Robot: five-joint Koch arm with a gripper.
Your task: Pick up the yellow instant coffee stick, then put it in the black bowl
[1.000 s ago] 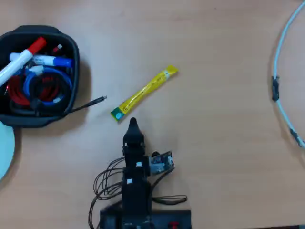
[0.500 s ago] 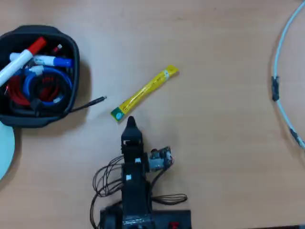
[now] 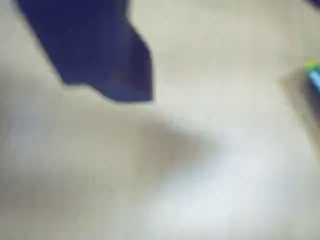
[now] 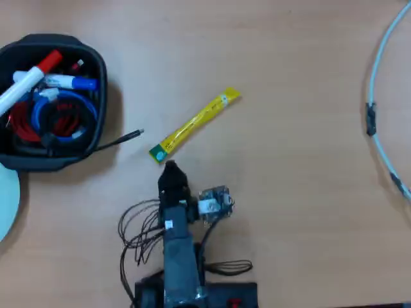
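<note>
In the overhead view the yellow instant coffee stick (image 4: pixel 196 124) lies flat and diagonal on the wooden table, its green end nearest the arm. My gripper (image 4: pixel 170 171) points at that green end from just below it, a small gap apart. Only one tip shows, so its state is unclear. The black bowl (image 4: pixel 101 109) stands at the far left. The wrist view is blurred: one blue finger (image 3: pixel 115 70) shows at the upper left, and the stick's green end (image 3: pixel 313 74) is at the right edge.
The bowl holds a red-capped white marker (image 4: pixel 29 80), a blue-capped marker (image 4: pixel 67 82) and coiled red and blue cables (image 4: pixel 58 115); a black plug (image 4: pixel 125 137) sticks out to its right. A pale disc (image 4: pixel 5 199) is at the left edge, a pale hoop (image 4: pixel 377 77) at the right.
</note>
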